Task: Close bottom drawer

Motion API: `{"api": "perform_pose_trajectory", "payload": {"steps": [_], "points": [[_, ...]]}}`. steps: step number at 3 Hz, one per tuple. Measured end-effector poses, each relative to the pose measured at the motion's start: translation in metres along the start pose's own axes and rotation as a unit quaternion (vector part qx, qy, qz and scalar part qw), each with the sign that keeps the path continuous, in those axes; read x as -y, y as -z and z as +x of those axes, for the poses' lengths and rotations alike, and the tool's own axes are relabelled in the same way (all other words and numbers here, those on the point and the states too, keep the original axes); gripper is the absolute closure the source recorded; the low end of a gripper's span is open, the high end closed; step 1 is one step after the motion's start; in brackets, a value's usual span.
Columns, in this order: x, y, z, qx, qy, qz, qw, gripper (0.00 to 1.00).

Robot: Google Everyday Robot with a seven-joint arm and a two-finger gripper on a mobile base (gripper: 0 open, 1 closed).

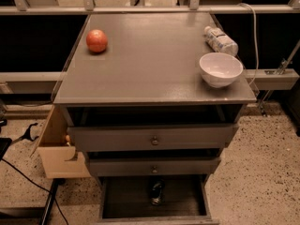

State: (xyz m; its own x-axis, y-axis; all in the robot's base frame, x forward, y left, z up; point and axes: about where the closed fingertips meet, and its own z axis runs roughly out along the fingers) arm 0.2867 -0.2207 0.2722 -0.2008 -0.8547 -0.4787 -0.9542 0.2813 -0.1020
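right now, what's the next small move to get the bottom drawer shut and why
Probably bring the gripper, which is out of view, low to the front of the bottom drawer and push: it stands pulled far out below the middle drawer, a small dark object lying inside.

The single camera looks steeply down from in front of the cabinet [154, 74] — close, the bottom drawer [126, 199] reaching the lower edge — with the gripper outside its frame.
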Motion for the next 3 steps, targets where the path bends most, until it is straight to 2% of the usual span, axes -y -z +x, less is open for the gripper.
{"api": "perform_pose_trajectory", "payload": {"steps": [2, 3], "points": [[-0.015, -0.086, 0.026, 0.029, 0.009, -0.003, 0.9995, 1.00], [-0.016, -0.087, 0.026, 0.029, 0.009, -0.004, 0.9995, 1.00]]}}
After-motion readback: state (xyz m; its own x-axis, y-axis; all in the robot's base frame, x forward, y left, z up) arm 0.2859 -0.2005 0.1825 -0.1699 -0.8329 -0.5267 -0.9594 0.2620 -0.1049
